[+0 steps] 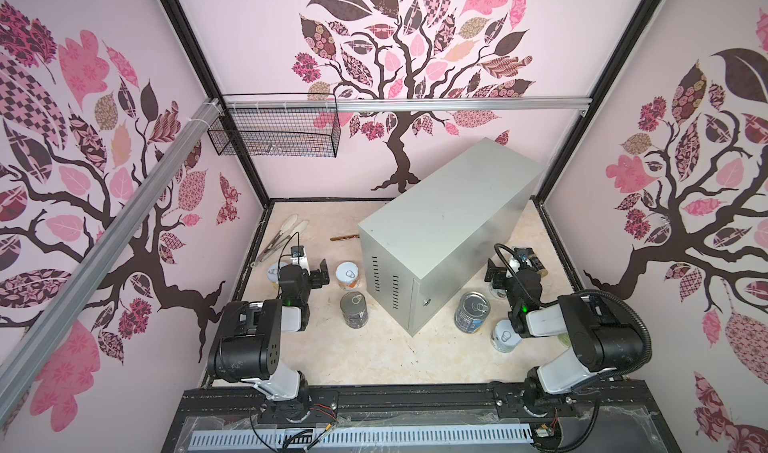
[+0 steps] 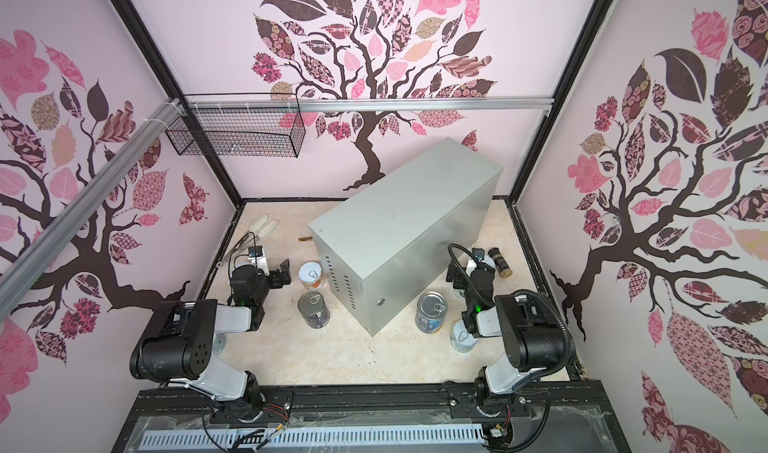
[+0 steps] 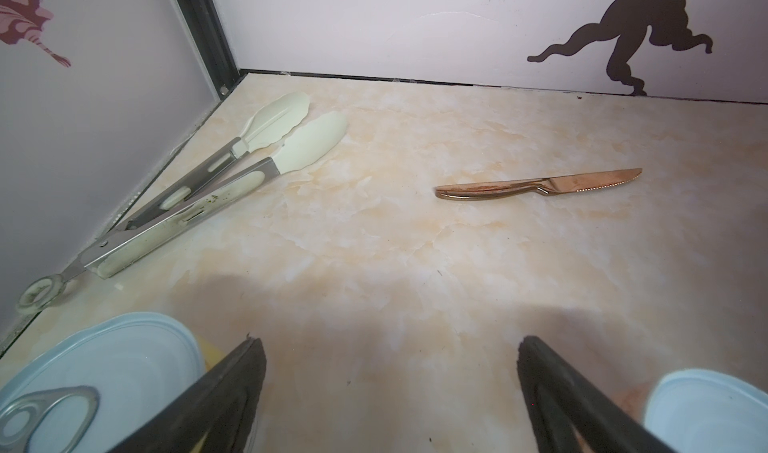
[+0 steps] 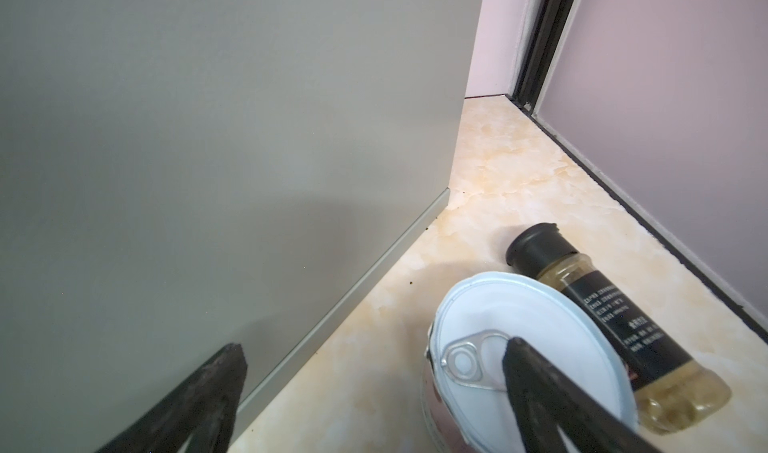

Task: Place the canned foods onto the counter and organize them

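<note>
- counter (image 1: 449, 222): grey cabinet, set diagonally mid-tabletop (image 1: 395, 355), lock door facing near; no can on its top yet, so I read the task as barely begun
- canned foods (image 2: 431, 311) all stand on the tabletop around it, pull-tabs up, which suits a side grip
- left of the cabinet: orange-label short can (image 1: 348, 276), with tall dark can (image 1: 354, 309) nearer
- right of it: tall blue can (image 1: 472, 311), with near-right short can (image 1: 505, 336) nearer again
- left gripper (image 3: 386, 347): jaws wide apart, empty, low between two short cans; probably spread because the cans are broad; target unclear
- right gripper (image 4: 374, 347): jaws wide apart, nothing held; one finger crosses above the lid of pink-sided short can (image 4: 490, 305), the other lines up with the cabinet wall; can't tell if it touches the lid
- spice jar (image 4: 615, 318) seems to lie on its side against that can; not cargo, could get bumped
- tongs (image 3: 187, 181) and knife (image 3: 540, 185) lie far-left, the knife well apart from the cans, the tongs' handle end right by the left-most short can
- hidden: left-most short can (image 1: 276, 273) is half under the left arm; pink-sided can nearly gone in both top views
- slivers behind each arm may be more cans, unconfirmed
- contents of the wire basket (image 1: 274, 131) unreadable
</note>
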